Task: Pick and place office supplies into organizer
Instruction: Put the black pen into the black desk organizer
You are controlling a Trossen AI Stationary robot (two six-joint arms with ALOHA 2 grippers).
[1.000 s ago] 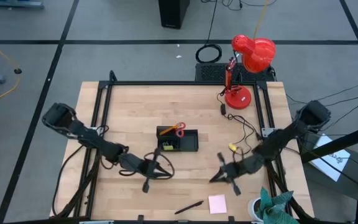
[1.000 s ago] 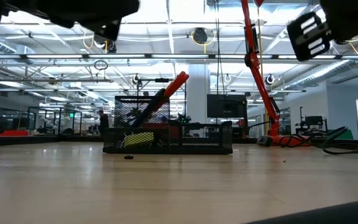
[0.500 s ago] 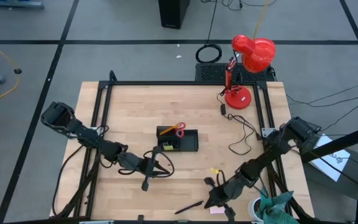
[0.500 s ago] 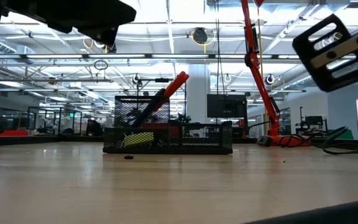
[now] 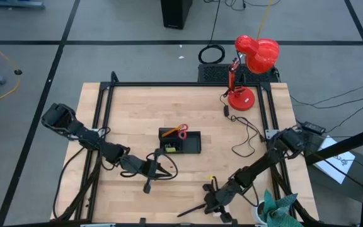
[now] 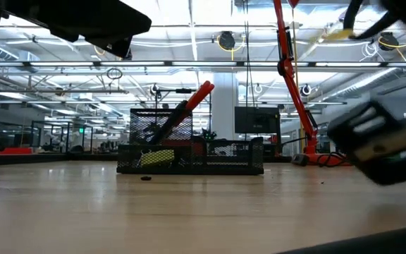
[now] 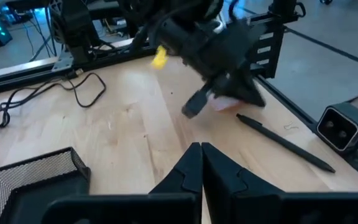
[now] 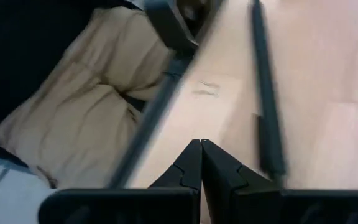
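High view: I've got the right gripper (image 5: 210,203), fingers together, low beside the black pen (image 5: 191,210); left gripper (image 5: 162,169) fingers together near organizer (image 5: 194,144).

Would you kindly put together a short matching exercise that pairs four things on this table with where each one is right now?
Things:
1. red-handled scissors
2. black pen
3. red desk lamp
4. left claw

Places:
A. at the table's far right corner
B. standing in the organizer
C. lying on the wood near the front edge, by the right claw
D. over bare wood, in front of the organizer and to its left

Pairs: 1-B, 2-C, 3-A, 4-D
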